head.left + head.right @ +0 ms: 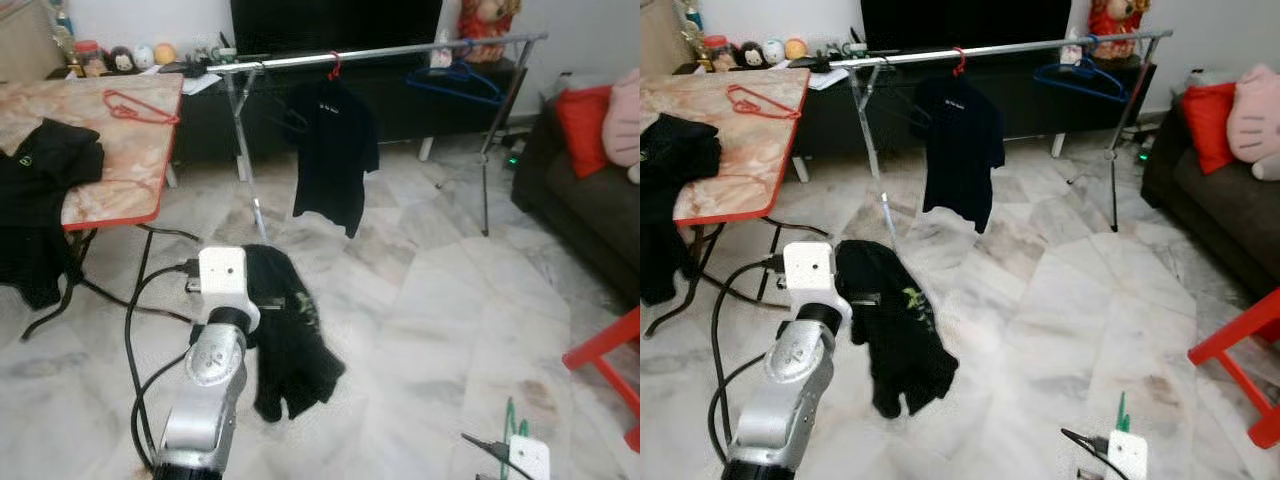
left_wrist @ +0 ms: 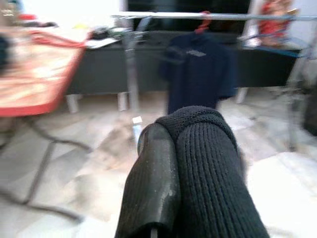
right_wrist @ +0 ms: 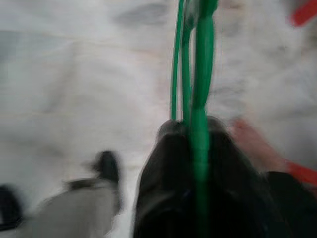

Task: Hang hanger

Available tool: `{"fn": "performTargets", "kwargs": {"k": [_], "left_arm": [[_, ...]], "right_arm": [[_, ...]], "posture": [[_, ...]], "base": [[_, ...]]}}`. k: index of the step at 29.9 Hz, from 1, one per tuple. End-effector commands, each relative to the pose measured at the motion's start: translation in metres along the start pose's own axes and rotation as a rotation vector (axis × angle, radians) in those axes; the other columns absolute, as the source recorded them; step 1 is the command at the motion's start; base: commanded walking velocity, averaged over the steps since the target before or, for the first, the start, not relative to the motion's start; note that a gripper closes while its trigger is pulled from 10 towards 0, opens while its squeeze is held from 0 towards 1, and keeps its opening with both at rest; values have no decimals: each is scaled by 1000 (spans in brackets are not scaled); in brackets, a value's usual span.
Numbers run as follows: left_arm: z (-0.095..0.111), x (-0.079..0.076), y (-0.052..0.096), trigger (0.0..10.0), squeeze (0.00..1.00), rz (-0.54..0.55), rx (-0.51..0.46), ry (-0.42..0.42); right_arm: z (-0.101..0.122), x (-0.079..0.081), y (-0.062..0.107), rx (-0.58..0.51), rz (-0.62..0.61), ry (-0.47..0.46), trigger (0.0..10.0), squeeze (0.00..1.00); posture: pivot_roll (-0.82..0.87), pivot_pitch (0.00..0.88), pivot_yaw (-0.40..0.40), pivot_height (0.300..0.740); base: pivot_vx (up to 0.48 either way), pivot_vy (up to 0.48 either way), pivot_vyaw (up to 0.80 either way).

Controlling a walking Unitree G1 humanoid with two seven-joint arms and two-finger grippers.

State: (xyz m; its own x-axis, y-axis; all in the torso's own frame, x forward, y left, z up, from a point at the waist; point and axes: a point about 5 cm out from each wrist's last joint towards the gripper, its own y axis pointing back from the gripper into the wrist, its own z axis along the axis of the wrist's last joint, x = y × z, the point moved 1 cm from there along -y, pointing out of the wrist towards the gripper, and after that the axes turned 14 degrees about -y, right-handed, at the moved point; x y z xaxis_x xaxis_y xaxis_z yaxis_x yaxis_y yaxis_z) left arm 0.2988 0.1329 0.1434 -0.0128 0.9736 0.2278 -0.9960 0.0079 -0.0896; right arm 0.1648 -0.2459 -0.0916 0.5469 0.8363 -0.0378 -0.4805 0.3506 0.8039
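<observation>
- Two end effectors were in our view: the left end effector had its black fingers pressed shut on a black knitted garment, while the right end effector was clamped around a thin green hanger.
- We saw the green hanger as a slim, bright green wire shape, its strands running straight out past the fingertips; in the left eye view only its green tip rose above the right wrist, low and to the right, over the marble floor.
- We saw the black garment drape down from the raised left arm and bunch in folds in front of it, with a small pale green print on the cloth.
- We noted a metal clothes rail standing further back, with a black shirt hanging from it on a red hanger and a blue hanger further to the right.
- We noted a marble-patterned desk with a red edge on the left, carrying another red hanger and dark clothing spilling over its near edge.
</observation>
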Motion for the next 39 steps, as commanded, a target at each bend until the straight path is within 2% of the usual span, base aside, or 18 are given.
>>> {"fn": "performTargets", "kwargs": {"k": [1,15,28,39], "left_arm": [[10,1,-1,10000,0,9,-48,14],[10,2,-2,10000,0,12,-48,12],[11,4,-1,10000,0,24,-39,16],[10,7,0,10000,0,40,-28,13]], "right_arm": [[-1,-5,0,3,-10,5,10000,0],[1,-6,0,-3,-6,0,10000,0],[3,-7,-1,-1,-5,-10,10000,0],[3,-6,-1,4,0,-19,10000,0]], "posture": [[15,0,-12,740],[13,0,-10,740],[17,0,-17,740],[27,0,-25,740]], "base": [[0,292,0],[0,294,0],[0,295,704],[0,295,0]]}}
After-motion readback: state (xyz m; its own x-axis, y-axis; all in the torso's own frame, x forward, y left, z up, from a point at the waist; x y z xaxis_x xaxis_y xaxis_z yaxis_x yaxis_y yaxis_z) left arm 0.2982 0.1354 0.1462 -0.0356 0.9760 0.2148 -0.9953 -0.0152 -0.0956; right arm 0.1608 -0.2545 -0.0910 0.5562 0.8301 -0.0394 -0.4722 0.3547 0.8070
